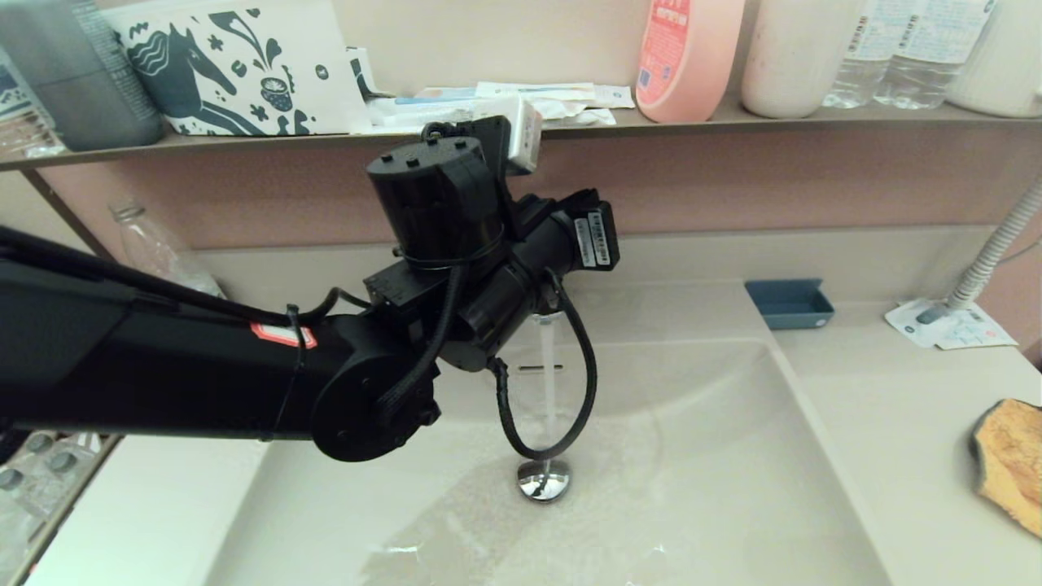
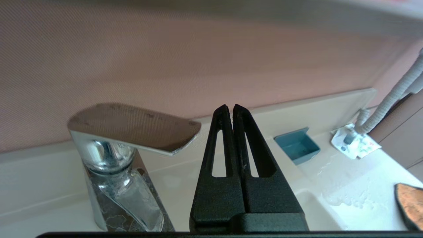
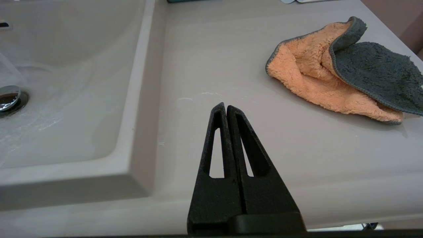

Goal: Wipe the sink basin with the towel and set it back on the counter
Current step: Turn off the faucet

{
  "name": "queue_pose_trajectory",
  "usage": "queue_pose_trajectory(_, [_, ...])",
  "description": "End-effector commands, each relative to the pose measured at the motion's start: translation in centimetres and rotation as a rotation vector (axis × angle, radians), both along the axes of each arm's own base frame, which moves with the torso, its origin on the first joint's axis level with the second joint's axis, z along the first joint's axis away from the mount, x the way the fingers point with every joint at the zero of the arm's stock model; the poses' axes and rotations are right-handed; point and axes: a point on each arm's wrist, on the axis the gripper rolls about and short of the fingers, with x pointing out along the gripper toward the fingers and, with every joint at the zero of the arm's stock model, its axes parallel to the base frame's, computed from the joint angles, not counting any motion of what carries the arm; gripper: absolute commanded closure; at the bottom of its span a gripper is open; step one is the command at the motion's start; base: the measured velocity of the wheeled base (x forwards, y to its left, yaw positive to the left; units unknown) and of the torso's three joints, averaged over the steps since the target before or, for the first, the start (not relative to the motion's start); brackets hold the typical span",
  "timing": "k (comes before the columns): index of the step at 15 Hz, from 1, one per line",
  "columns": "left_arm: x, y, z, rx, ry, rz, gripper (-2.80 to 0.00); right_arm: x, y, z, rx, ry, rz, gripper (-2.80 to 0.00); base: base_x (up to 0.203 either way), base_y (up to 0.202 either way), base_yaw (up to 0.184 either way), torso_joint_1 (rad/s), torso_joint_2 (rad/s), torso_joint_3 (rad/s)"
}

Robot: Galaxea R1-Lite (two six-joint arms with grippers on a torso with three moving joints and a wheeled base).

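My left gripper (image 2: 230, 109) is positioned at the back of the sink basin (image 1: 716, 488), just beside the flat chrome lever of the faucet (image 2: 132, 129), with its fingers pressed together and holding nothing. In the head view my left arm (image 1: 203, 374) spans the basin from the left side and hides the faucet body; a stream of water (image 1: 549, 382) falls from under the wrist onto the round chrome drain plug (image 1: 544, 480), and the basin floor is wet. My right gripper (image 3: 226, 107) hangs over the counter (image 3: 231, 66) to the right of the basin, close to the front edge, its fingers likewise pressed together and empty. The towel (image 3: 340, 69) lies crumpled on the counter, well apart from the right gripper and near the counter's right edge, orange face up with a dark grey flap folded over it. Writing: the white labels on my left wrist housing (image 1: 593, 236), the pink bottle (image 1: 688, 57) on the brown shelf (image 1: 733, 120) and the white leaflet (image 1: 948, 325) all carry print too small to read. A raised rim separates basin and counter; a blue tray (image 1: 788, 303) sits at the basin's rear right corner. The counter surface between the right gripper and the towel is unobstructed.
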Motion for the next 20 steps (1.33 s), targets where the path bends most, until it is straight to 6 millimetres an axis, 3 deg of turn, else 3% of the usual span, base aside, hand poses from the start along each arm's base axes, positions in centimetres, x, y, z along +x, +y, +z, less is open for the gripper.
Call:
queue_pose_trajectory(1, [0.4,-0.3,-0.8,0.013,0.013,0.002,0.00,0.0,0.0,0.0,0.000,0.000,0.000,0.00,0.000,0.000,0.000,0.000,0.00,0.000])
queue_pose_trajectory(7, [0.5,-0.1,-1.7,0.034,0.033,0.006,0.00,0.0,0.0,0.0,0.000,0.000,0.000,0.00,0.000,0.000,0.000,0.000,0.00,0.000])
queue_pose_trajectory(9, [0.2,0.1,-1.1,0.023,0.023,0.004,0.00,0.0,0.0,0.0,0.000,0.000,0.000,0.00,0.000,0.000,0.000,0.000,0.00,0.000])
queue_pose_trajectory(12, [-1.6,0.4,0.7,-0.006,-0.005,-0.026,0.00,0.0,0.0,0.0,0.000,0.000,0.000,0.00,0.000,0.000,0.000,0.000,0.00,0.000])
queue_pose_trajectory(15, [-3.0,0.4,0.8,-0.004,-0.002,-0.050,0.00,0.0,0.0,0.0,0.000,0.000,0.000,0.00,0.000,0.000,0.000,0.000,0.00,0.000])
queue_pose_trajectory(17, [-2.3,0.6,1.4,-0.020,-0.018,-0.036,0.00,0.0,0.0,0.0,0.000,0.000,0.000,0.00,0.000,0.000,0.000,0.000,0.00,0.000])
queue_pose_trajectory(20, [-1.4,0.8,0.8,0.017,0.006,-0.044,0.00,0.0,0.0,0.0,0.000,0.000,0.000,0.00,0.000,0.000,0.000,0.000,0.00,0.000])
